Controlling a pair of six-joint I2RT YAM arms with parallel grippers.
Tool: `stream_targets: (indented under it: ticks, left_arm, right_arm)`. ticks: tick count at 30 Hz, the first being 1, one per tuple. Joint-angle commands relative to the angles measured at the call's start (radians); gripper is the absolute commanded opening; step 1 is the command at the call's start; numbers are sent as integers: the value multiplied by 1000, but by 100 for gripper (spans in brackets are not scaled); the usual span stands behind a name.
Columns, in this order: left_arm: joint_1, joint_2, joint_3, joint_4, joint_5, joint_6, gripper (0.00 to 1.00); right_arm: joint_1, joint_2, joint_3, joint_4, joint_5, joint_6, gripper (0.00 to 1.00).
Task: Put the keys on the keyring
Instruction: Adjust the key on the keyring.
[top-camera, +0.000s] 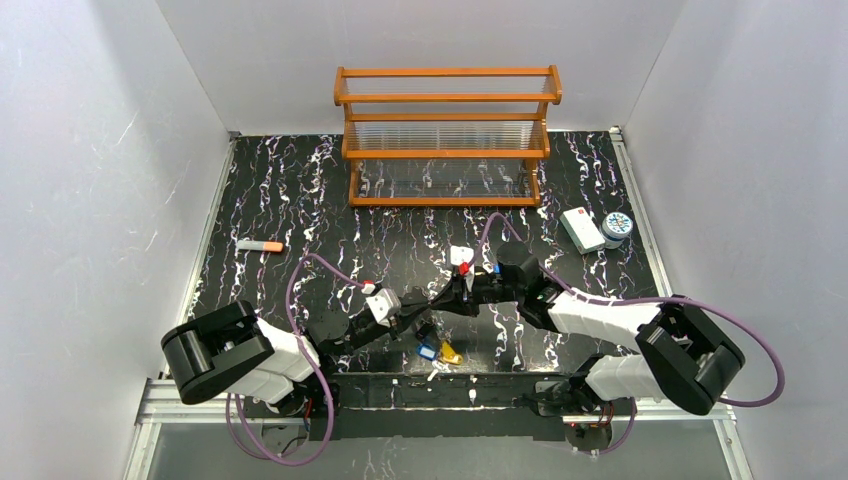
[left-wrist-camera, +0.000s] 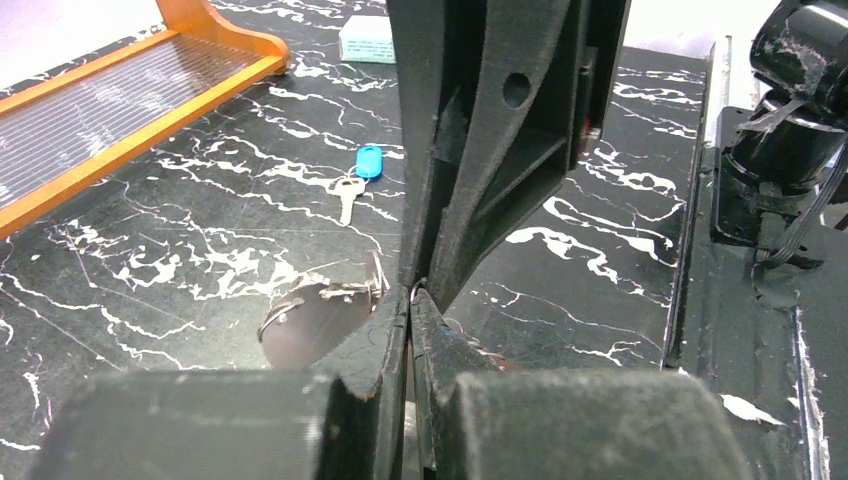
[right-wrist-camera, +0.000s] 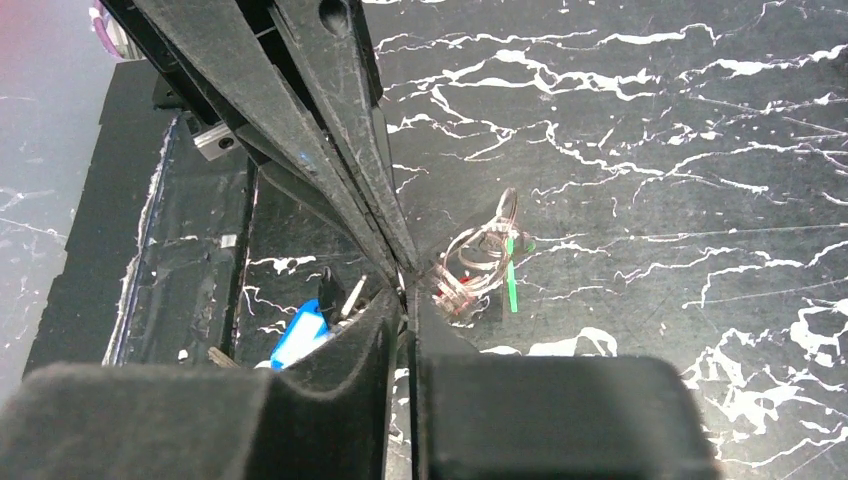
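My left gripper (top-camera: 424, 316) and right gripper (top-camera: 441, 303) meet tip to tip low over the near middle of the table. Both are shut, and a thin pale wire shows at the tips in the left wrist view (left-wrist-camera: 410, 298) and the right wrist view (right-wrist-camera: 405, 293). The wire runs into the keyring (right-wrist-camera: 480, 252), silvery loops with a green and a red piece, which rests just beside the tips (left-wrist-camera: 310, 322). A blue key (top-camera: 428, 350) and a yellow key (top-camera: 451, 353) lie near the front edge. Another blue key (left-wrist-camera: 366, 165) lies farther off.
An orange wooden rack (top-camera: 447, 130) stands at the back. A white box (top-camera: 581, 229) and a round patterned tin (top-camera: 617, 227) sit at the right. An orange-tipped grey stick (top-camera: 260, 245) lies at the left. The black base plate (top-camera: 470, 390) runs along the near edge.
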Motion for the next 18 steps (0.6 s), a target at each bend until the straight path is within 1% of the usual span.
stream_targets:
  ticks: [1, 2, 3, 7, 8, 9, 11, 12, 14, 18]
  left_arm:
    - [5, -21, 6, 269, 0, -1, 0]
    - [4, -22, 5, 269, -1, 0, 0]
    - [5, -24, 4, 269, -5, 0, 0]
    - [4, -34, -5, 267, -26, 2, 0]
    - [5, -37, -10, 266, -33, 8, 5]
    - [5, -42, -13, 261, -42, 15, 15]
    - [5, -61, -15, 229, -47, 34, 28]
    - [4, -73, -12, 189, -43, 50, 32]
    - [5, -101, -5, 117, -37, 79, 34]
    - [5, -154, 12, -42, -21, 139, 36]
  right_arm:
    - [5, 22, 49, 53, -46, -3, 7]
    - [5, 24, 50, 44, -50, -5, 3]
    - [4, 25, 52, 34, -52, -10, 1]
    - [5, 10, 66, -52, -29, -53, 1]
    - [5, 6, 76, -90, -13, -70, 1]
    - [5, 3, 86, -133, 1, -90, 1]
    - [5, 1, 114, -238, 34, -131, 1]
    - [5, 4, 131, -308, 48, -156, 1]
    - [5, 17, 167, -424, 77, -200, 1]
    - [5, 60, 238, -623, 139, -269, 1]
